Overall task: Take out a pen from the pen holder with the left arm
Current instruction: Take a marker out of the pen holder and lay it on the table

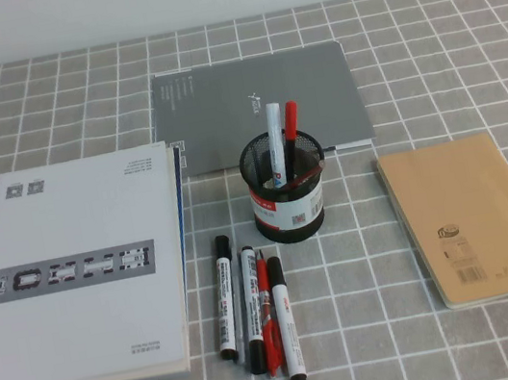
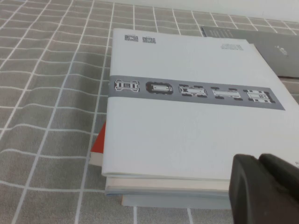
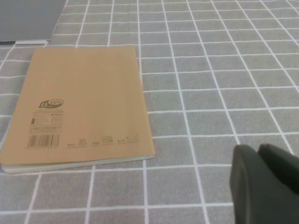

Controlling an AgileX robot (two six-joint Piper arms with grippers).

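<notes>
Hovering closed and empty — left gripper (image 2: 259,161) by the white book (image 2: 187,126), right gripper (image 3: 258,151) near the tan notebook (image 3: 84,93).

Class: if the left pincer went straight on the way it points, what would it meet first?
Probably the white book, lying ahead of the left pincer; depth is unclear. The right pincer hovers beside the brown notebook.

Pen holder (image 1: 288,206) with two pens (image 1: 276,138), four markers (image 1: 252,309) in front, white book (image 1: 75,288) left, tan notebook (image 1: 477,211) right

Black pen holder (image 1: 289,206), grey-checked cloth (image 1: 425,44)
</notes>
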